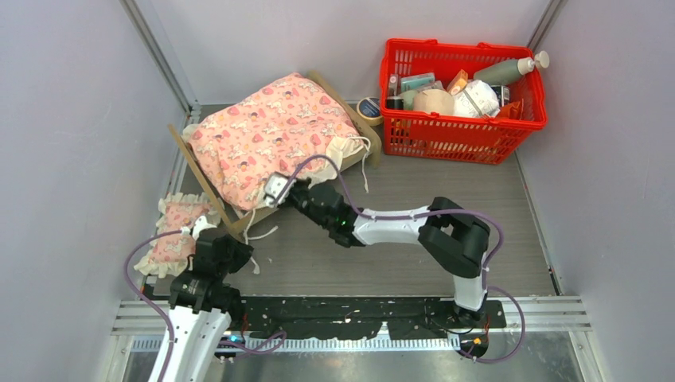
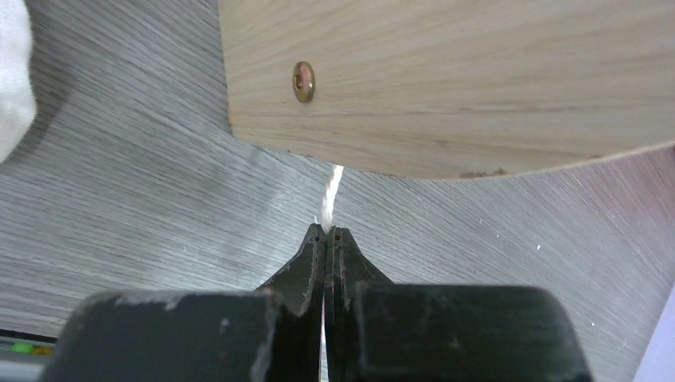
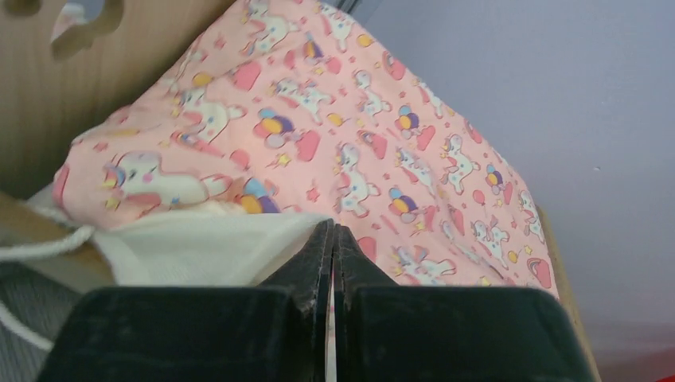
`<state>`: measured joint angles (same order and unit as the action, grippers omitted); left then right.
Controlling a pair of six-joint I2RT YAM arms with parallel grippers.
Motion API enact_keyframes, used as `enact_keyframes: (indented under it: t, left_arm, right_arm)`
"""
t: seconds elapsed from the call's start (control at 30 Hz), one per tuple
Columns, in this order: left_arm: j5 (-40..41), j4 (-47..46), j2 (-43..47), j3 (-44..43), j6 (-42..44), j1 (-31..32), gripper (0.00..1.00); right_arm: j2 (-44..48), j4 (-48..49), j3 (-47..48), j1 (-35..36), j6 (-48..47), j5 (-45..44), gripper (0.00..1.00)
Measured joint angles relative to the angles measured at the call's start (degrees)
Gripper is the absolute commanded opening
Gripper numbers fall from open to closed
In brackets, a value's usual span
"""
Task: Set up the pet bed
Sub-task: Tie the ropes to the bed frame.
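Note:
The pet bed, a light plywood frame, lies at the back left with a pink patterned blanket spread over it. My right gripper is at the blanket's near edge, shut on the blanket where its cream frill meets the pink cloth. The headboard with its paw-print cutout rises to the left of it. My left gripper is held low over the table by the bed's near corner. It is shut on a thin white cord that runs under the plywood.
A small pink frilled pillow lies on the table left of my left arm. A red basket full of bottles and packets stands at the back right, with a tape roll beside it. Loose white cords trail off the bed's right side.

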<state>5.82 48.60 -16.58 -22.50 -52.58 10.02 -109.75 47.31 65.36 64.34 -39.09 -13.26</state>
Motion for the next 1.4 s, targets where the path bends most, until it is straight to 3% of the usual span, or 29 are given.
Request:
enact_keyframes:
  t: [0.27,0.4,0.47,0.57,0.7,0.83,1.13,1.4]
  left_arm:
    - [1.68,0.02,-0.7,0.13,-1.09,0.0,0.0]
    - [1.64,-0.46,-0.5,1.16,-1.33,0.0,0.0]
    - [1.64,-0.44,-0.5,1.38,-1.31,0.0,0.0]
    - [1.66,-0.59,-0.55,1.38,-1.27,0.0,0.0]
    - [1.7,-0.68,-0.63,1.29,-1.25,0.0,0.0]
    - [2.12,-0.76,-1.44,0.59,-1.03,0.0,0.0]
    - [3.3,-1.66,-3.26,-1.22,-0.37,0.0,0.0]
    - [3.65,-2.84,-3.91,-3.13,0.5,0.0,0.0]
  right_arm:
    - [-0.57,-10.82,12.96,-5.99,18.14,7.48,0.1]
    - [-4.42,-18.03,19.02,-6.71,24.96,9.73,0.24]
    - [-4.17,-18.78,16.2,-6.71,28.96,11.28,0.32]
    - [-0.42,-15.13,3.89,-6.56,33.97,13.79,0.41]
    - [6.01,-5.57,-10.67,-5.51,37.81,14.88,0.47]
    - [8.74,1.42,-18.53,-1.97,38.91,14.84,0.51]
    - [4.48,7.45,-21.99,4.68,38.84,13.62,0.5]
    - [-9.77,9.62,-14.75,5.68,36.63,16.15,0.53]
